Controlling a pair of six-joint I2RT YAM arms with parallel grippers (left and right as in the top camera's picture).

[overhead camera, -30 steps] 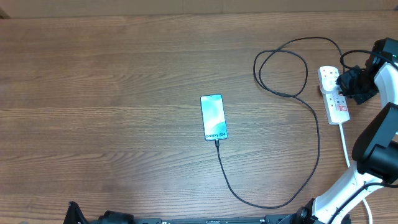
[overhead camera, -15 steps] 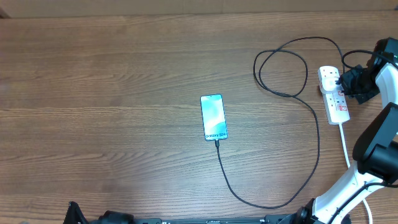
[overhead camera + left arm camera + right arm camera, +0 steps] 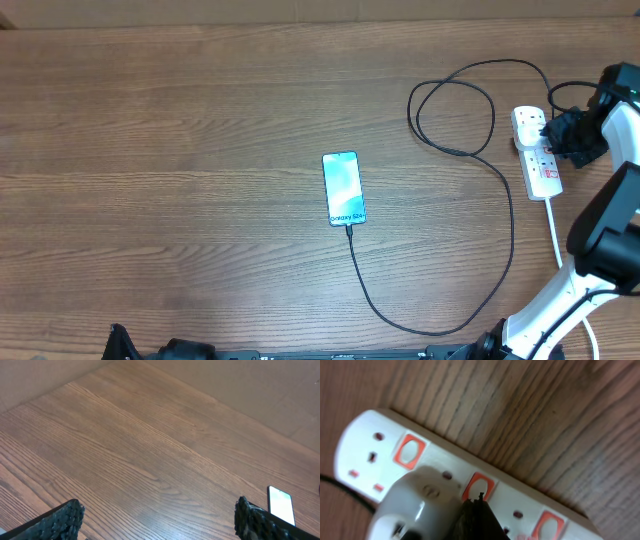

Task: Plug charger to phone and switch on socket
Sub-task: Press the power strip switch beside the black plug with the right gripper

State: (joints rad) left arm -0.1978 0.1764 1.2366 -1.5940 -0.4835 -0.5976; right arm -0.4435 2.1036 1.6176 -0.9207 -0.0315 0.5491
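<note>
The phone [image 3: 343, 188] lies mid-table, cyan screen up, with the black charger cable [image 3: 470, 300] plugged into its near end. It also shows in the left wrist view [image 3: 281, 505]. The cable loops right and back to the white socket strip [image 3: 536, 152] at the far right. My right gripper [image 3: 562, 133] is shut, its tip [image 3: 479, 502] pressed at the middle red switch [image 3: 479, 484] of the strip [image 3: 370, 445], beside a white plug [image 3: 420, 505]. My left gripper [image 3: 157, 517] is open and empty, high at the near left, far from the phone.
The strip's thick white cord [image 3: 553, 230] runs toward the near right by my right arm's base. The looped cable [image 3: 450, 110] lies left of the strip. A plain wall [image 3: 250, 390] borders the table's far edge.
My right gripper has shifted very slightly over the socket strip. The phone, cable and left arm have not moved.
</note>
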